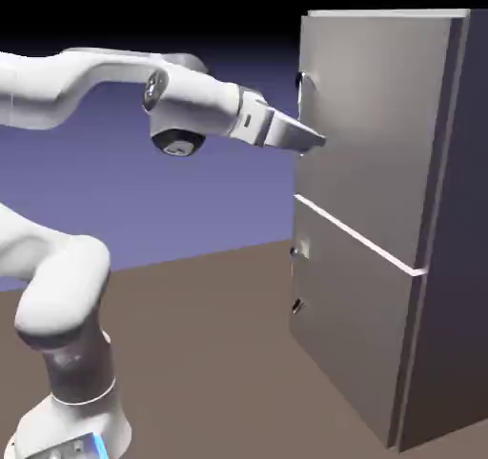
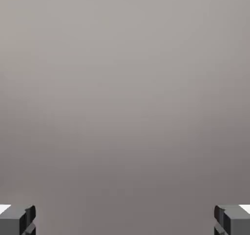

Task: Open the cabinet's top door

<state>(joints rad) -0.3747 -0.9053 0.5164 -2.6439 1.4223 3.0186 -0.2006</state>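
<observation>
The cabinet (image 1: 438, 257) is a tall grey metallic box at the exterior view's right. Its top door (image 1: 381, 124) is the larger upper panel above a thin pale seam, and it looks flush with the cabinet front. A small dark bar handle (image 1: 301, 84) sits near the door's left edge. My gripper (image 1: 317, 141) reaches level toward that edge, a little below the handle, with its tips at the door's face. In the hand view the grey door (image 2: 125, 92) fills the picture. The two fingertips (image 2: 17, 220) stand far apart in the bottom corners with nothing between them: open.
The shorter lower door (image 1: 353, 333) below the seam carries small dark fittings (image 1: 297, 249) near its left edge. The brown floor (image 1: 210, 352) runs from the robot's base to the cabinet's foot. The arm's elbow (image 1: 57, 295) bulks at lower left.
</observation>
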